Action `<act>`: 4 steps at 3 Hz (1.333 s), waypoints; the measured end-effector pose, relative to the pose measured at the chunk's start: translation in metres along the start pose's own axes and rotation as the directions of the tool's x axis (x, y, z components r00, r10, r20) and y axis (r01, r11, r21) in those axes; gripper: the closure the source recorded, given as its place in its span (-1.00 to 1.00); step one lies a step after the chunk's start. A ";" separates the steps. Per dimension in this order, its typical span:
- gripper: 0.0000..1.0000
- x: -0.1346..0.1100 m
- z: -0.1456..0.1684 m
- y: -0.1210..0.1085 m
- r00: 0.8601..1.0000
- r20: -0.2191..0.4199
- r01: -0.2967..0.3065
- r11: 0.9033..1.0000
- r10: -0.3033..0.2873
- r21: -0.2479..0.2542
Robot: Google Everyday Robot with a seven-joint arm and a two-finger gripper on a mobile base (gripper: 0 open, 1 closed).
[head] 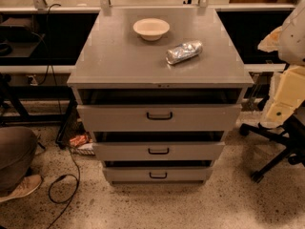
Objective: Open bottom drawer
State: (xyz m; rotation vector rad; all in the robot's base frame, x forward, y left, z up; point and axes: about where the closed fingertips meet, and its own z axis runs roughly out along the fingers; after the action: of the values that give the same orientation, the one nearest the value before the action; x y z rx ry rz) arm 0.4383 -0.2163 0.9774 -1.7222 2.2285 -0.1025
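The cream-coloured hand (285, 99) hangs at 3 o'clock by the picture's edge, beside the grey table (119, 56) and well apart from its drawers, with the white arm (294, 30) above it. I cannot tell whether it is spread or pressed together. There are three drawers, each with one black handle. The bottom drawer (181, 174) sits at 6 o'clock. On top are one bowl (151, 28) and one silver packet (184, 52).

bottom drawer (181, 174): untouched | end effector (282, 104): right edge, off cabinet (119, 56)
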 end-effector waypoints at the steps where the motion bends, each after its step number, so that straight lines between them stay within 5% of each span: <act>1: -1.00 0.000 0.000 0.000 1.000 0.000 0.000 1.000 0.000 0.000; 2: -1.00 0.008 0.019 0.016 1.000 -0.011 -0.026 0.999 0.026 -0.024; 3: -1.00 0.034 0.080 0.061 0.995 -0.027 -0.097 0.993 0.095 -0.069; 4: -1.00 0.034 0.079 0.062 0.995 -0.028 -0.096 0.993 0.094 -0.070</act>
State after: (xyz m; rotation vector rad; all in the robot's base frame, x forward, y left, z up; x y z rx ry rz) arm 0.3966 -0.2210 0.8802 -1.6549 2.3545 -0.0223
